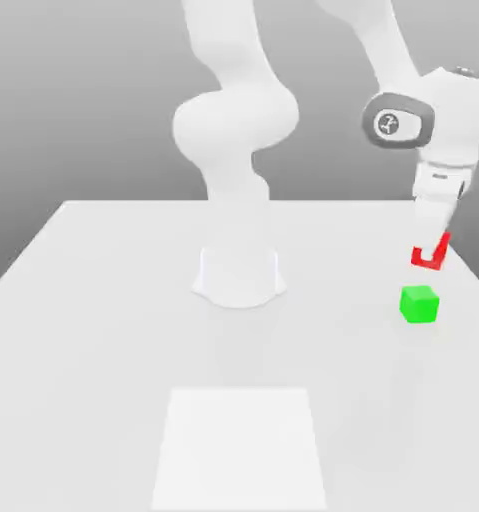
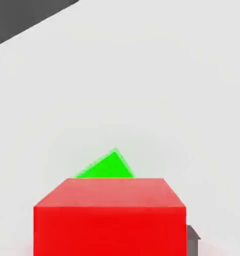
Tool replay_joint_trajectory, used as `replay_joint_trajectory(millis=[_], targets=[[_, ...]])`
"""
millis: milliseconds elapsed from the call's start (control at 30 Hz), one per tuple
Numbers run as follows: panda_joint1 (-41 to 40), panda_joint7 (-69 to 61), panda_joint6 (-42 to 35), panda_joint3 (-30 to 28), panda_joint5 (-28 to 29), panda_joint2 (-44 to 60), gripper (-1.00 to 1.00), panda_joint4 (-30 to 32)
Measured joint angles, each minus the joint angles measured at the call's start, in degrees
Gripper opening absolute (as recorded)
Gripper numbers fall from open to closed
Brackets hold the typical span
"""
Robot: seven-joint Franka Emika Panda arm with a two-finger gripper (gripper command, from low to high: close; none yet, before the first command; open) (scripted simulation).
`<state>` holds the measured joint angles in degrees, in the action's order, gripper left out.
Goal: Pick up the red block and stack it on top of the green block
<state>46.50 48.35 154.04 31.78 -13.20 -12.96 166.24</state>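
The gripper (image 1: 430, 255), parted only to the block's width, grips the lifted red block (image 2: 109, 232); carrying seems in hand, next lowering onto the green block (image 1: 419, 305)

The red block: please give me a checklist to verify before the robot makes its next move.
1. Gripper is at the red block: ok.
2. Red block is firmly gripped: ok.
3. Red block is lifted clear of the table: ok.
4. Green block has nothing on its top: ok.
5. Red block is over the green block, ready for lowering: ok; the hand view shows the green block right beneath it.
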Motion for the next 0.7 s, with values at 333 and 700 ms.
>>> replay_joint_trajectory(millis=[333,700], targets=[[-5.7,7.5,5.2,3.0,11.0,6.7,-1.0,0.1],[-8.7,14.7,10.1,2.9,21.3,13.1,-1.0,-0.2]])
